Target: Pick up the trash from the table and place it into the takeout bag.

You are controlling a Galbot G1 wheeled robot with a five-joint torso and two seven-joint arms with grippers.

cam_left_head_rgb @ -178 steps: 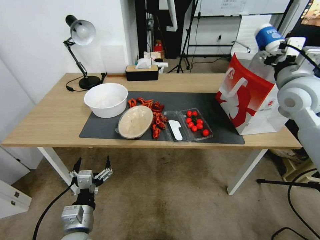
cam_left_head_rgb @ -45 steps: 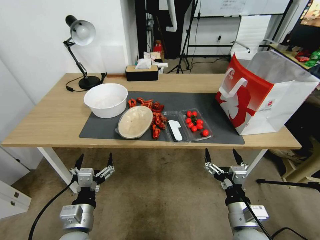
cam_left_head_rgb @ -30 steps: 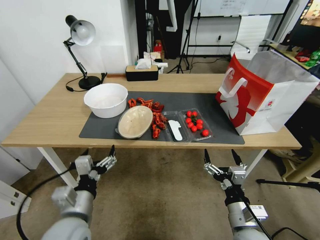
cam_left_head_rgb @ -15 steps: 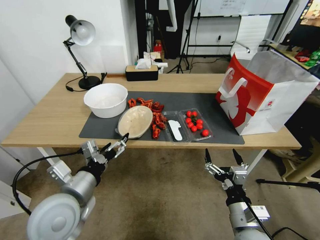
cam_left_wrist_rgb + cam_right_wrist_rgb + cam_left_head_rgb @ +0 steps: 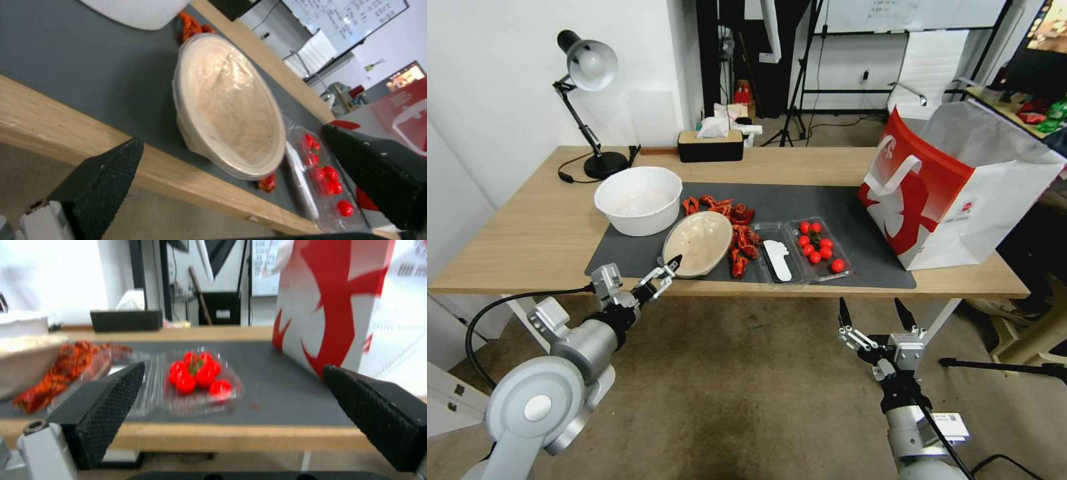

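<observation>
A long light-wood table (image 5: 547, 233) on white legs is seen from above, with a dark grey mat (image 5: 827, 200) laid across its middle. On the mat, a beige shallow bowl (image 5: 697, 243) is tilted near the front edge, with a larger white bowl (image 5: 638, 199) just behind it toward the left. Orange-red food scraps lie loose just beside the beige bowl on its right. Next to these, an opened clear plastic clamshell box (image 5: 804, 252) is seen, with a white utensil in one half and red cherry tomatoes (image 5: 818, 245) in the other.

The red-and-white takeout bag (image 5: 920, 193) stands upright at the right end of the table, its mouth open and a white flat handle hanging down its red face.

The left gripper (image 5: 659, 272) is held at the table's front edge, just in front of the beige bowl's rim, with its fingers spread apart and nothing between them. In the left wrist view, the bowl (image 5: 227, 103) is framed between the two dark fingertips (image 5: 102, 180).

The right gripper (image 5: 875, 315) is held low in front of the table, below the tomato box, fingers spread and empty. In the right wrist view, the tomatoes (image 5: 198, 371) and bag (image 5: 347, 300) are seen ahead.

A black desk lamp (image 5: 587, 100) and a tissue box (image 5: 710, 143) stand along the back edge.
</observation>
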